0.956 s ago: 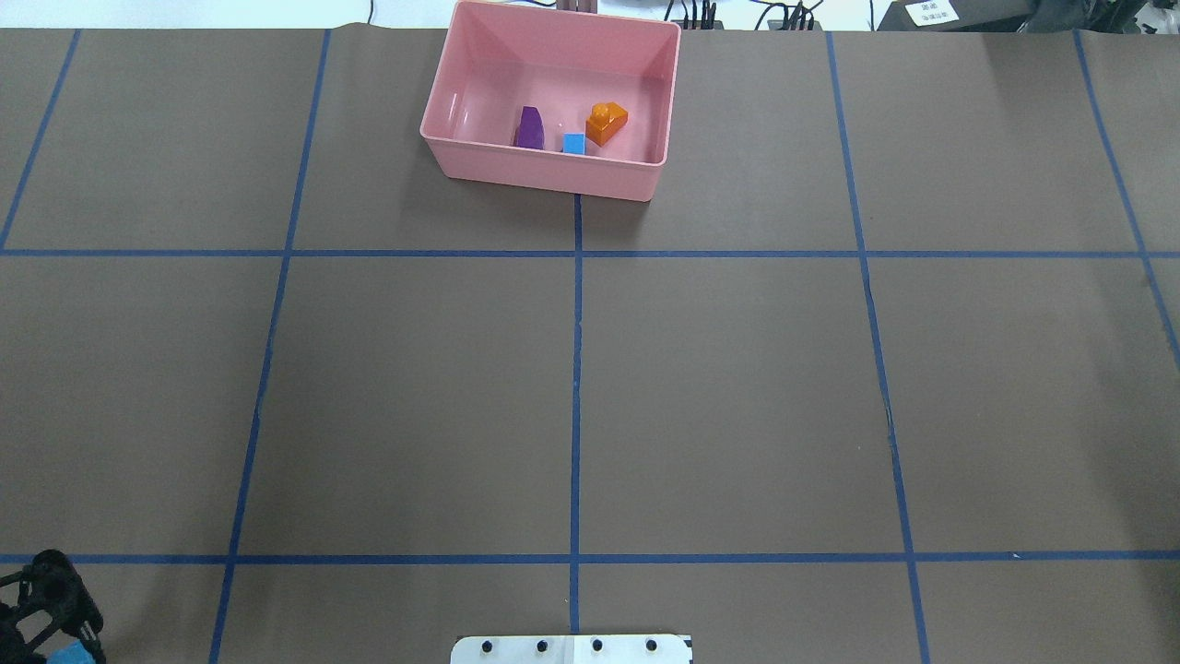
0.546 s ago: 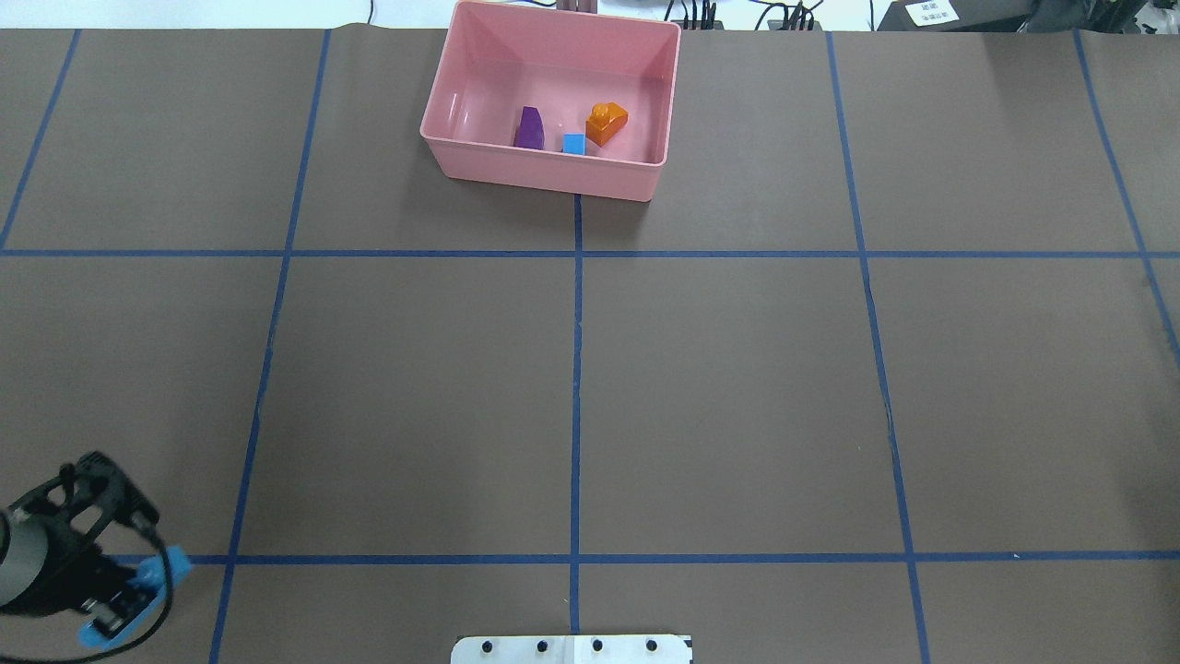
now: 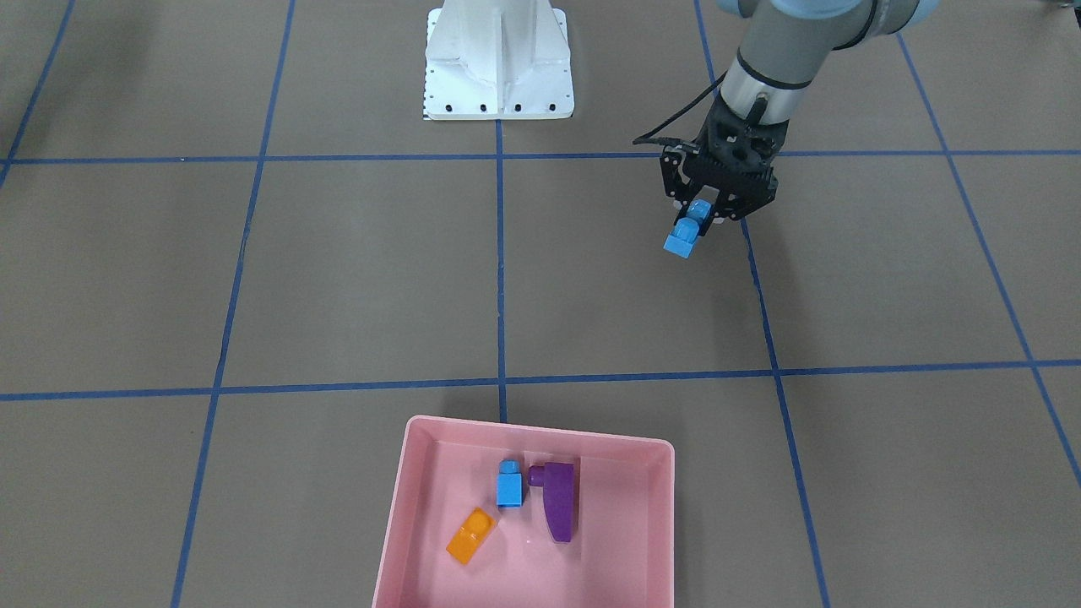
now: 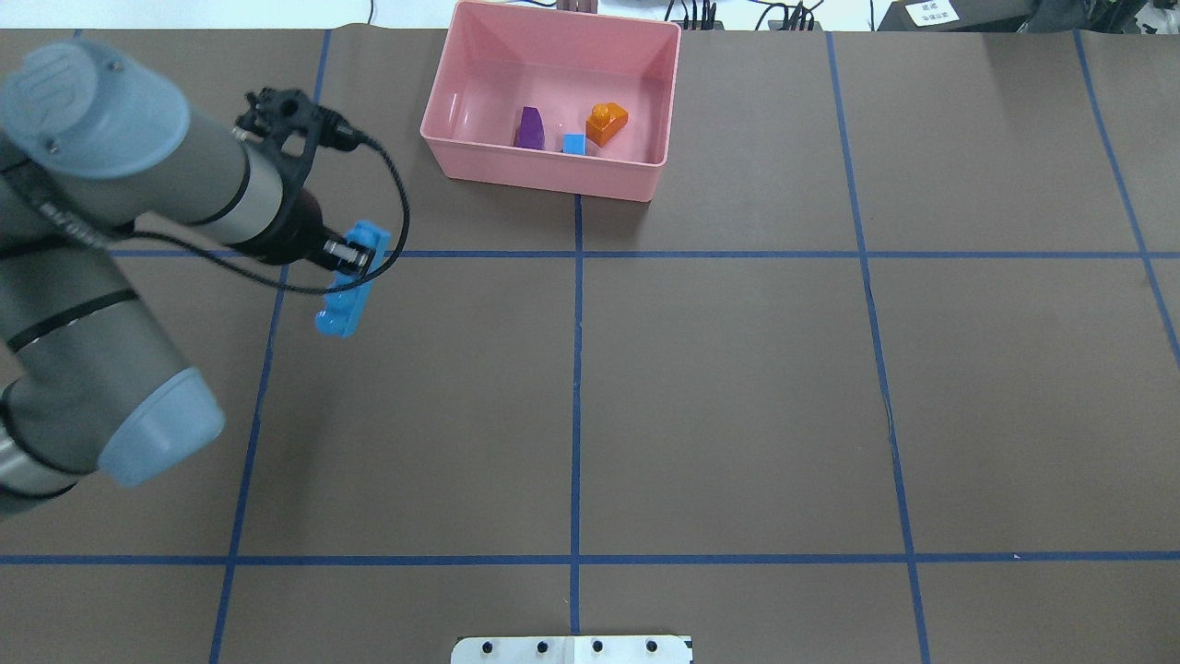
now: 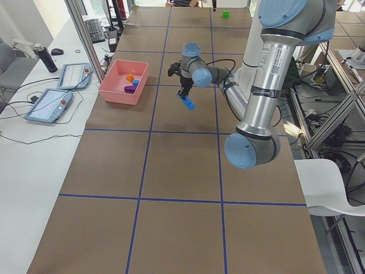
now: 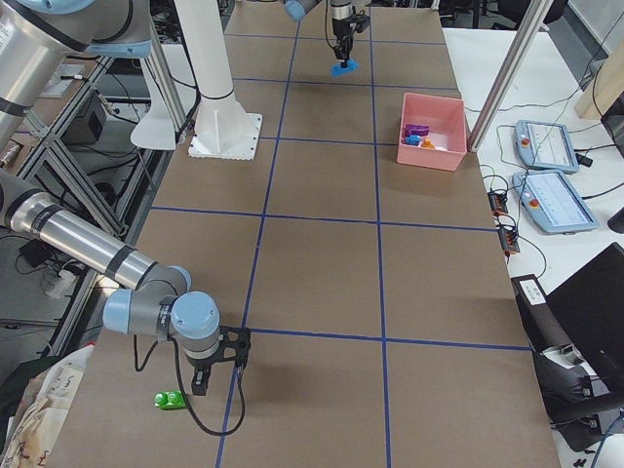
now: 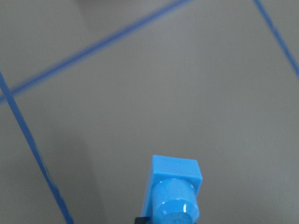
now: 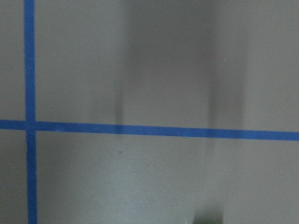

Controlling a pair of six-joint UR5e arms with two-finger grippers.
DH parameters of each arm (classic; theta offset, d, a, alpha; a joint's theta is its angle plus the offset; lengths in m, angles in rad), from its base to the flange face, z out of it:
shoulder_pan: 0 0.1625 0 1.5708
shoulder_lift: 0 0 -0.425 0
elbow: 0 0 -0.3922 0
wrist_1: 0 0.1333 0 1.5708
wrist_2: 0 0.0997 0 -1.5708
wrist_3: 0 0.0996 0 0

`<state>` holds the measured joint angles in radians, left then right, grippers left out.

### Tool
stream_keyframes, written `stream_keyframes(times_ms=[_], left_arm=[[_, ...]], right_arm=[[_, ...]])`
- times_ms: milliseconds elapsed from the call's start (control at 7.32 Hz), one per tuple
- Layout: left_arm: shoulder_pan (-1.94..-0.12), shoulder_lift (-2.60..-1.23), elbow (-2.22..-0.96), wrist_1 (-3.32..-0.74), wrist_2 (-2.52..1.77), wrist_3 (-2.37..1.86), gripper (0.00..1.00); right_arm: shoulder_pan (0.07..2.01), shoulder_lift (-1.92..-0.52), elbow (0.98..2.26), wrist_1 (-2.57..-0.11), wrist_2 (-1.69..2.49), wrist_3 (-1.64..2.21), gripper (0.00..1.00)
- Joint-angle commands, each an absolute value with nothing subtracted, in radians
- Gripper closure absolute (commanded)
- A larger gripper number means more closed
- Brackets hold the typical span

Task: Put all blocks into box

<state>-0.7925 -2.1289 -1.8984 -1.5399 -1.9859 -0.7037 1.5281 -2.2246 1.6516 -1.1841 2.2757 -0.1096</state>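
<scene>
1. The left arm (image 4: pixel 83 277) is being held out over the table, with the elbow bent and the forearm reaching away from the base.
2. The left wrist (image 3: pixel 764 72) is being held so that the left gripper (image 3: pixel 708 215) is pointing down at the table.
3. The jaws of the left gripper are being pressed together on one end of the long blue block (image 4: pixel 343 309), which is hanging tilted under the fingers, clear of the surface.
4. The right arm (image 6: pixel 78 244) is being held low at the robot's right end of the table, with the forearm nearly level.
5. The right gripper (image 6: pixel 210 375) is being pointed down, close to the surface; its jaws are wide open.
</scene>
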Motion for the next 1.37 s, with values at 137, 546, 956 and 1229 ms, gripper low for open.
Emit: stream_keyframes(times_ms=[137, 546, 956, 1229], left_arm=[[-0.916, -2.548, -1.402, -1.670, -1.990, -0.882, 1.00], [-0.956, -2.721, -1.003, -1.984, -1.974, -0.969, 1.00], [-0.951, -2.805, -0.778, -2.158, -1.853, -1.000, 1.00], [-0.931, -2.824, -0.663, -2.261, -1.798, -1.005, 1.00]], right_arm=[[1.548, -2.227, 1.470, -1.083, 2.270, -0.158, 0.00], [1.555, -2.235, 1.424, -1.052, 2.256, -0.156, 0.16], [1.555, -2.253, 1.387, -0.993, 2.261, -0.155, 0.49], [1.555, -2.252, 1.381, -0.991, 2.261, -0.164, 1.00]])
